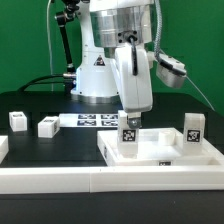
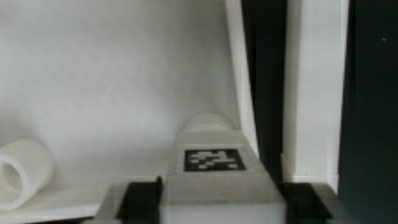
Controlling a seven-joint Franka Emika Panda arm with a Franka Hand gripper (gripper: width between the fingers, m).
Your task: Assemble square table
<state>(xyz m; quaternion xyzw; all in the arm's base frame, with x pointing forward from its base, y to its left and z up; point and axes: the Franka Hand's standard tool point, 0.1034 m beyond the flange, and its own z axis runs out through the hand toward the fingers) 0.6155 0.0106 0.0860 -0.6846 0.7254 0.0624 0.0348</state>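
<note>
Exterior view: a black table point(image 1: 40, 145) stands before a green backdrop point(image 1: 25, 40). The gripper point(image 1: 129, 122) is clamped on an upright tagged leg point(image 1: 129, 142) at the white tabletop slab point(image 1: 165, 150), on the exterior view's left side of it. A second leg point(image 1: 193, 128) stands on the slab's right side.

Wrist view: the jaws press both sides of the tagged leg point(image 2: 214, 140) above the white tabletop slab point(image 2: 107, 80).

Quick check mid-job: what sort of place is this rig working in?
Probably a robotics lab bench: a plain green backdrop, a black table with the marker board fixed on it, and loose tagged parts, plus a tagged leg in the gripper.
</note>
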